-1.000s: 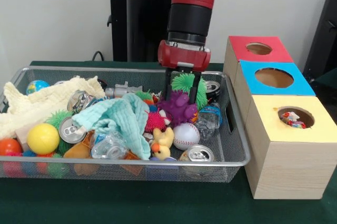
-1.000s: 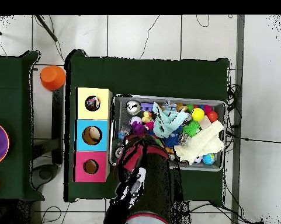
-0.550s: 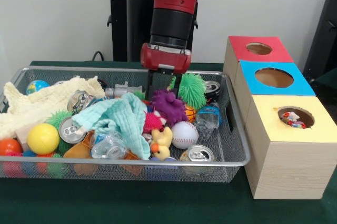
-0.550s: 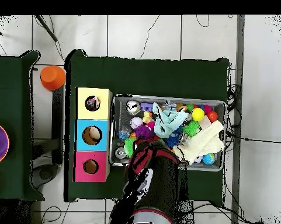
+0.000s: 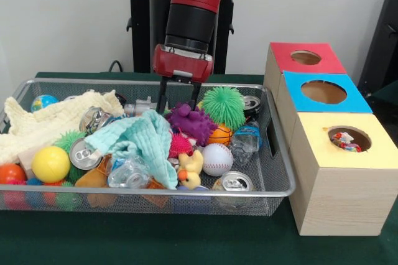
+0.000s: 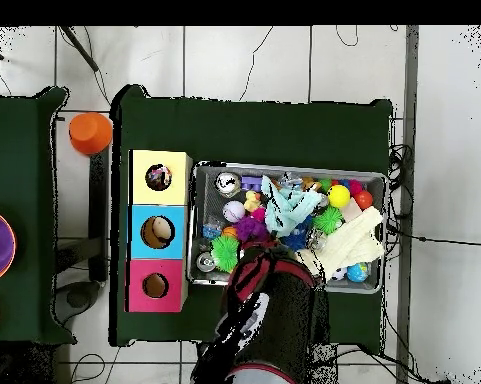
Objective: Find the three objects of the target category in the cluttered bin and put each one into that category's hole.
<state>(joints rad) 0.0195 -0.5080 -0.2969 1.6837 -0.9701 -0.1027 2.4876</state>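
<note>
Three targets unfound, the open, empty gripper (image 5: pixel 178 96) pushed through the bin's clutter, apparently searching; next needed a pick.

Wire mesh bin (image 5: pixel 277 153) full of clutter. Purple spiky rubber toy (image 5: pixel 189 122) lies just below-right of the gripper (image 5: pixel 178 97); green spiky ball (image 5: pixel 224 107) beside it. Yellow-topped wooden box (image 5: pixel 348 172), hole holds items.

Green table (image 5: pixel 155 240); on it wire bin (image 5: pixel 273 172); beside it, three-hole box (image 5: pixel 339 196).
</note>
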